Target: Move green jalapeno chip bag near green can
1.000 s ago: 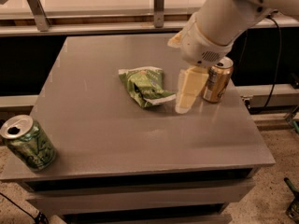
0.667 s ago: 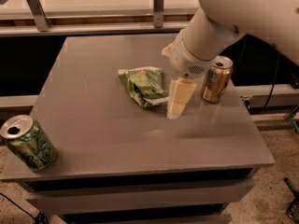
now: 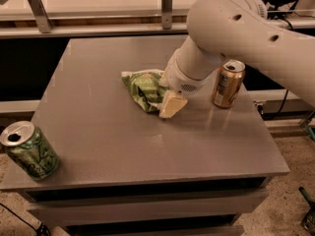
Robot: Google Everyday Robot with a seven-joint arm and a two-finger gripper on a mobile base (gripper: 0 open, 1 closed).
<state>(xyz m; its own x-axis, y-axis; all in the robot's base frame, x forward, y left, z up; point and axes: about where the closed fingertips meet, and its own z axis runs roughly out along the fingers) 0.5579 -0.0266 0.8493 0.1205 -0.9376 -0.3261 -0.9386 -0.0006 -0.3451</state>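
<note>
Grey table point(image 3: 108, 132), with a white arm point(image 3: 236, 28) reaching down to the green jalapeno chip bag point(image 3: 142, 87) near its middle.
The arm comes in from the upper right and bends low over the tabletop. The crumpled bag lies near the table's centre, well apart from the green can point(image 3: 29, 151), which stands at the front left corner. A gold-brown can point(image 3: 228, 84) stands upright just right of the arm's wrist. The gripper point(image 3: 172, 104) sits at the bag's right edge; whether it is clasping the bag or loose cannot be told.
</note>
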